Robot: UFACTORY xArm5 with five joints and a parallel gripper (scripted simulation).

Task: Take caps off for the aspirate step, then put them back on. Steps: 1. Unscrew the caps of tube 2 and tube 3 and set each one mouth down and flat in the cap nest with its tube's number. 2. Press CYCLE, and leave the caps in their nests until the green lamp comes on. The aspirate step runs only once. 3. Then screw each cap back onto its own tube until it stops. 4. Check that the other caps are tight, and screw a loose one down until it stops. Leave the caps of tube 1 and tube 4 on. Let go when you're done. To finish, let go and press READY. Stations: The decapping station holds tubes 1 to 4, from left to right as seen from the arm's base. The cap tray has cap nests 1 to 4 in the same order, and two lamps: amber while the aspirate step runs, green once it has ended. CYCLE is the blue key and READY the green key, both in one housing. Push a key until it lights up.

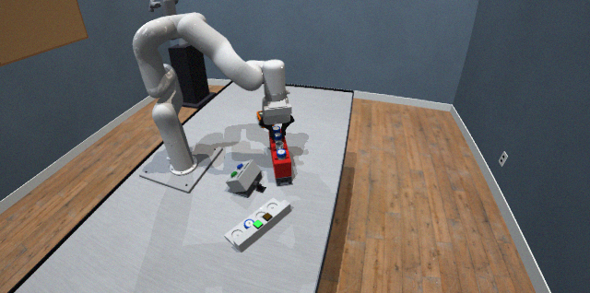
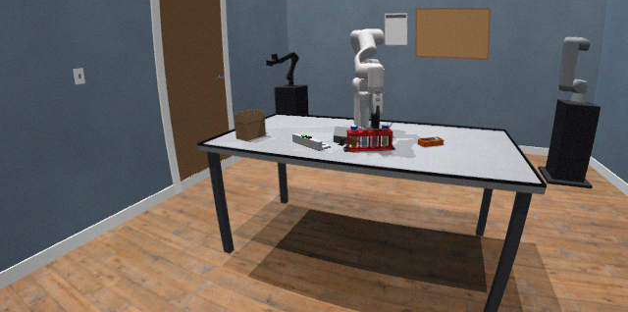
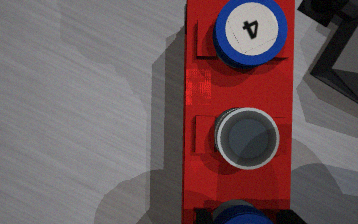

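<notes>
While end effector (image 1: 277, 128) grips blue cap (image 3: 235, 216), grey table (image 2: 471, 155) fills blue-walled room.

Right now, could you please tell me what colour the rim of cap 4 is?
Blue, around a white numbered top; cap 4 shows best in the wrist view.

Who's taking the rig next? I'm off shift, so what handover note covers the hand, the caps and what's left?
Hand: shut on the blue cap at tube 2's place in the red rack; I can't tell how tight it is.
Tube 3: open. One cap lies in the tray, probably tube 3's.
Cap 4: on.
Done: the green lamp is lit.
Left: finish this cap, recap tube 3, check caps 1 and 4, let go, press the green key.
</notes>
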